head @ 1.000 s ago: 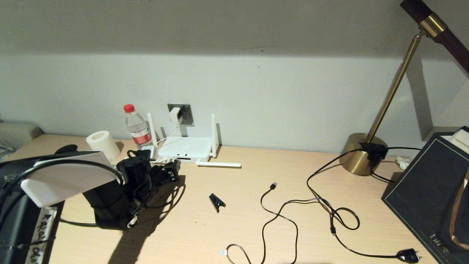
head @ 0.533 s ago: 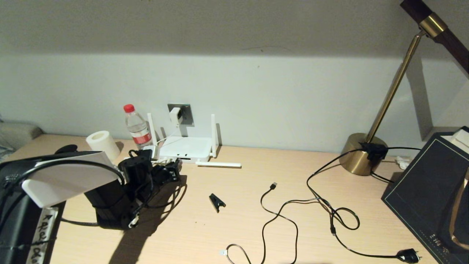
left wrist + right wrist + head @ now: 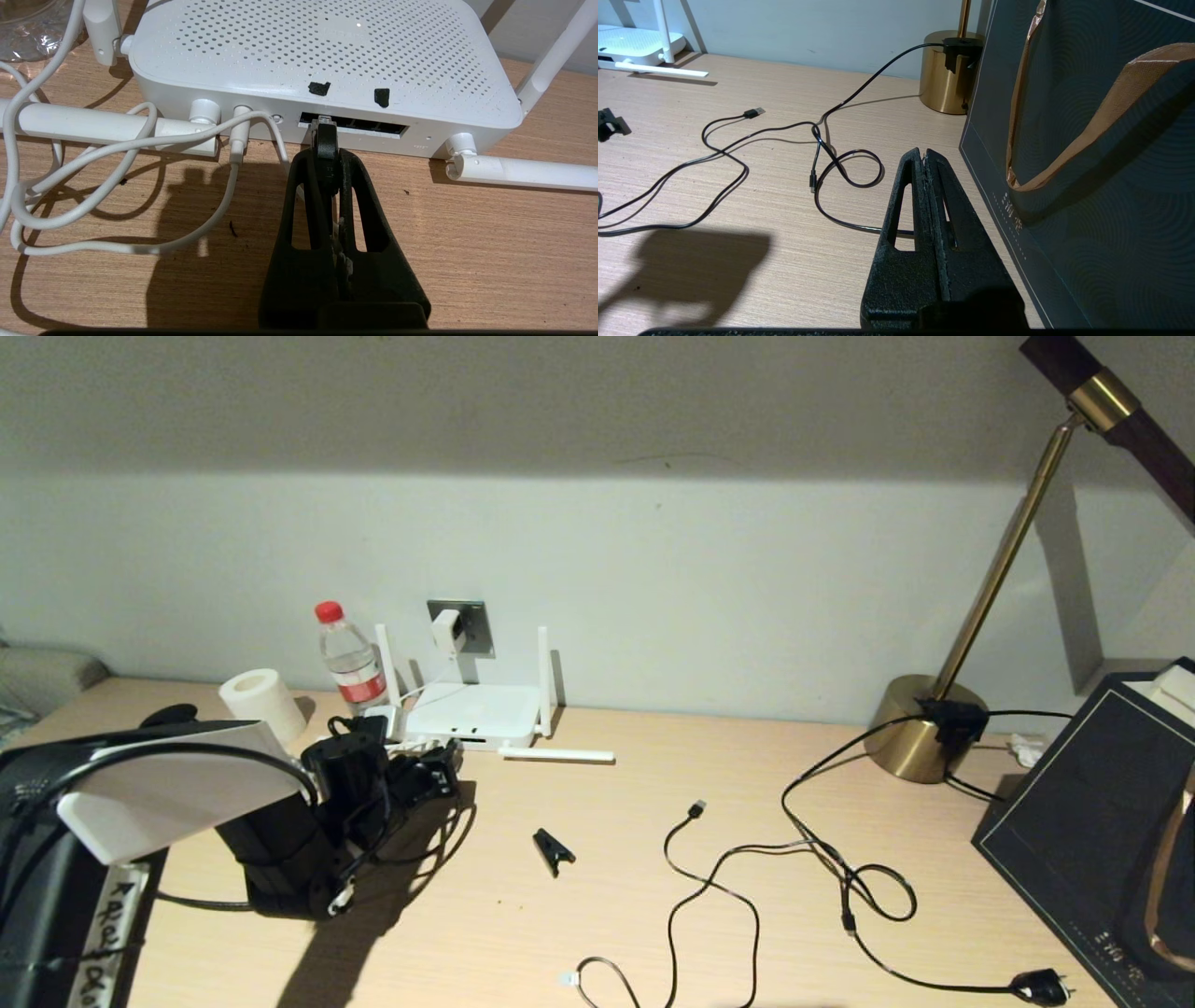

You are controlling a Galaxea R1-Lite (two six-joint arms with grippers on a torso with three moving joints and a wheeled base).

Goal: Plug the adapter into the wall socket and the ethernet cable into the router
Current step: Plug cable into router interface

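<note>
Clear, fragile clip on the stiff cable [image 3: 325, 140] at router [image 3: 327, 60]: my left gripper [image 3: 325, 154] clamps its boot.

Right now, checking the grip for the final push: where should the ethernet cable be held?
Hold the ethernet cable by the black sleeve behind its clear plug, coming from the desk side in line with the router's port slot; the left gripper pinches it there.

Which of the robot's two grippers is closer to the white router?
The left. The left gripper is at the router's port slot, shut on the ethernet cable. The right gripper is far off, beside the dark bag.
</note>
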